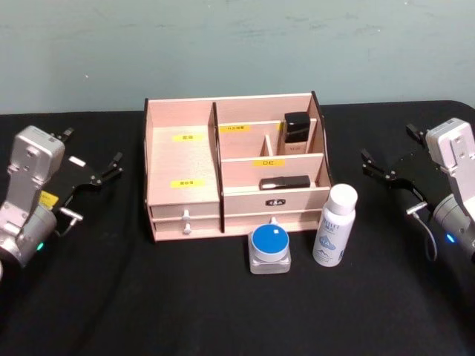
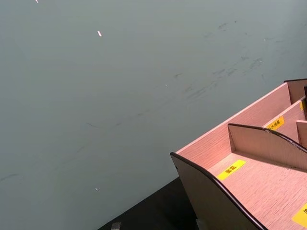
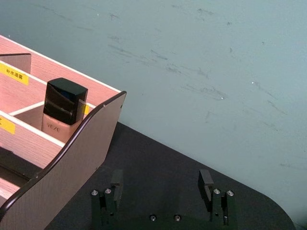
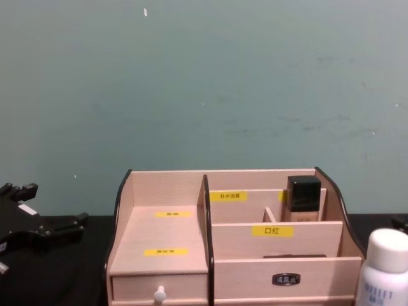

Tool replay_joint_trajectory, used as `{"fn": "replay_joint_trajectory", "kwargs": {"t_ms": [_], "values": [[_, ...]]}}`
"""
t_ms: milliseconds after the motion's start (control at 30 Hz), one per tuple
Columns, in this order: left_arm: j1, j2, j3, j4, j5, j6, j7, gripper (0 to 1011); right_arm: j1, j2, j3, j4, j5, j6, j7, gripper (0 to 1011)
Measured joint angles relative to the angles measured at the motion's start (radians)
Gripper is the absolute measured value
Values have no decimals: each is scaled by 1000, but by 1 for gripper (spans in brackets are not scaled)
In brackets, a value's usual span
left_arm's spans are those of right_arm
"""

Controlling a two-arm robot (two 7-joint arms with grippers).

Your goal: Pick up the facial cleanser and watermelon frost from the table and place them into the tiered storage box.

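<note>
Head view — cleanser [image 1: 335,226] outside right gripper [image 1: 387,143]

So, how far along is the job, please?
Nothing is done yet: the facial cleanser and watermelon frost stand on the table before the tiered storage box. Nothing is in hand; the left gripper and right gripper are open at the sides. Both placements remain.

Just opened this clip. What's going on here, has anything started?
Nothing is being handled yet. The facial cleanser and the watermelon frost stand on the black table, just in front of the tiered storage box, toward its right side. The left gripper is open off to the box's left and the right gripper is open off to its right, neither touching anything. A black-capped beige bottle stands in a rear right compartment.
</note>
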Motion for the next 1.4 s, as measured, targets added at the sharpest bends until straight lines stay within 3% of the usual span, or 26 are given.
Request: {"fn": "replay_joint_trajectory", "kwargs": {"t_ms": [1267,1400], "values": [[0,0,0,0,0,0,0,1010,0,0,0,0,0,0,0,1002],[0,0,0,0,0,0,0,1010,-27,10,27,-42,26,-5,23,1002]]}}
